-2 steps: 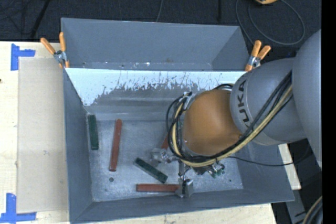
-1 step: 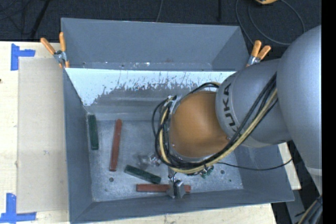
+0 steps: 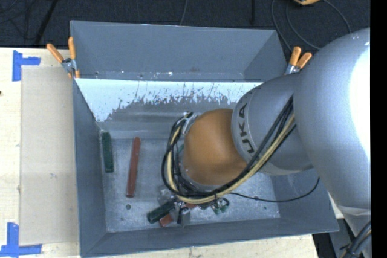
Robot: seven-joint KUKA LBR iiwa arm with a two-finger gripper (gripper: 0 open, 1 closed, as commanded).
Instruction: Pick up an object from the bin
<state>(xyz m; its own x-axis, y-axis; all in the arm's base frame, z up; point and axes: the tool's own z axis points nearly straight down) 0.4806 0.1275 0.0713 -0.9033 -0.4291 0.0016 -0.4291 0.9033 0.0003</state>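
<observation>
Nearest to you, just inside the front wall of the grey bin, a small cluster of loose things lies on the floor a little left of the middle. In it you can make out a dark stubby piece lying slanted, with a small reddish-brown bit touching its lower right end. The gripper is down right at this cluster, touching or very nearly touching the dark piece's right end. The wrist hides most of it, so you cannot tell whether it is released, clenched, or has anything in its grasp. Just to the right of the gripper, close under the wrist, sits a small green thing whose shape is too small to read. Above the cluster, the orange cover on the wrist bulges over the middle of the floor, with a loop of black and yellow cables running round its left side. Further back and to the left, well apart from the gripper, two sticks lie roughly side by side, both running front to back: a reddish-brown stick, and beside it, nearer the left wall, a shorter dark green stick. The silver arm comes in over the bin's right rim.
</observation>
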